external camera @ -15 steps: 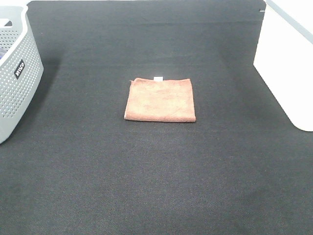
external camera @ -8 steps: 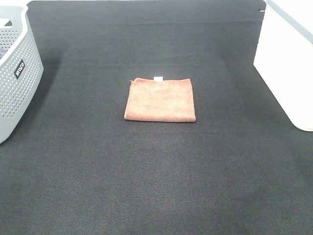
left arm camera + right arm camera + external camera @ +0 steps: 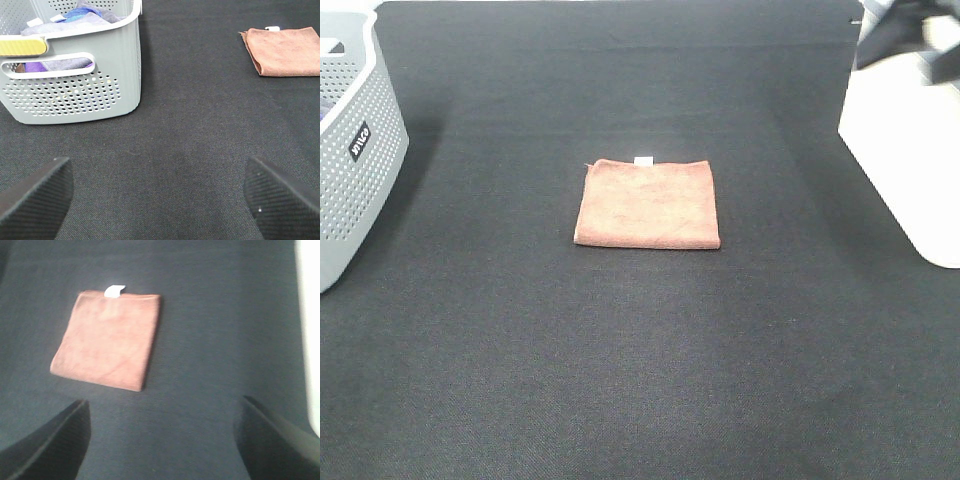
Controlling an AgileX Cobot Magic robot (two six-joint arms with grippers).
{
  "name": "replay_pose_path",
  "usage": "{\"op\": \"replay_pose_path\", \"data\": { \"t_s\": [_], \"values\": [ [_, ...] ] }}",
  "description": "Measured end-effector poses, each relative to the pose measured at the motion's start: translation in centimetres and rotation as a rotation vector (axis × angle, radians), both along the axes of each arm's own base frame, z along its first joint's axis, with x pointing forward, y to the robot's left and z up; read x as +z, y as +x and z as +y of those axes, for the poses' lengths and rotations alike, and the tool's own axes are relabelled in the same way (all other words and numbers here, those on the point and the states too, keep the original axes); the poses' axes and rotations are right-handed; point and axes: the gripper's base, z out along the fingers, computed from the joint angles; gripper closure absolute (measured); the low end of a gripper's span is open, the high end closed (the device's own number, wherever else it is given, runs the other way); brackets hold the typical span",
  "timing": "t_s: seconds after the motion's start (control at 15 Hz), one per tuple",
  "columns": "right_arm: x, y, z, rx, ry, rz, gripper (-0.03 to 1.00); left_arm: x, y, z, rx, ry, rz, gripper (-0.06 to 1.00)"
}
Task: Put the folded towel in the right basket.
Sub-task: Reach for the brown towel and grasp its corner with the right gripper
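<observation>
While the folded towel (image 3: pixel 648 204) lies on the worktop (image 3: pixel 620 380), my left fingers (image 3: pixel 35 195) and right fingers (image 3: pixel 45 445) stand spread wide. The right basket (image 3: pixel 905 150) sits at the towel's 3 o'clock, well apart.

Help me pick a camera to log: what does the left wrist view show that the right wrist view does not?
Only the left wrist view shows the grey perforated basket, with cloths inside, and the open left gripper. Only the right wrist view shows an edge of the white basket and the open right gripper. Both show the folded brown towel lying flat on the black mat, untouched by either gripper.
</observation>
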Motion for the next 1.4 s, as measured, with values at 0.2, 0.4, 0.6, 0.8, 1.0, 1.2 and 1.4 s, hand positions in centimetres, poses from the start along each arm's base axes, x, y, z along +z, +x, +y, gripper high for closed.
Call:
{"op": "replay_pose_path", "data": {
  "t_s": [0.2, 0.4, 0.6, 0.8, 1.0, 1.2, 1.4],
  "values": [
    [-2.2, 2.7, 4.5, 0.127, -0.014, 0.062, 0.22, 0.0, 0.0, 0.0, 0.0, 0.0, 0.0, 0.07],
    [-6.0, 6.8, 6.3, 0.127, 0.019, 0.165, 0.22, 0.0, 0.0, 0.0, 0.0, 0.0, 0.0, 0.07],
    [-9.6, 9.7, 7.4, 0.142, 0.057, 0.292, 0.22, 0.0, 0.0, 0.0, 0.0, 0.0, 0.0, 0.07],
    [-12.6, 11.2, 8.3, 0.167, 0.09, 0.409, 0.22, 0.0, 0.0, 0.0, 0.0, 0.0, 0.0, 0.07],
    [-15.5, 13.1, 8.1, 0.146, 0.135, 0.478, 0.22, 0.0, 0.0, 0.0, 0.0, 0.0, 0.0, 0.07],
    [-17.9, 14.9, 7.3, 0.112, 0.161, 0.499, 0.22, 0.0, 0.0, 0.0, 0.0, 0.0, 0.0, 0.07],
    [-20.2, 15.9, 7.5, 0.112, 0.16, 0.514, 0.22, 0.0, 0.0, 0.0, 0.0, 0.0, 0.0, 0.07]
  ]
}}
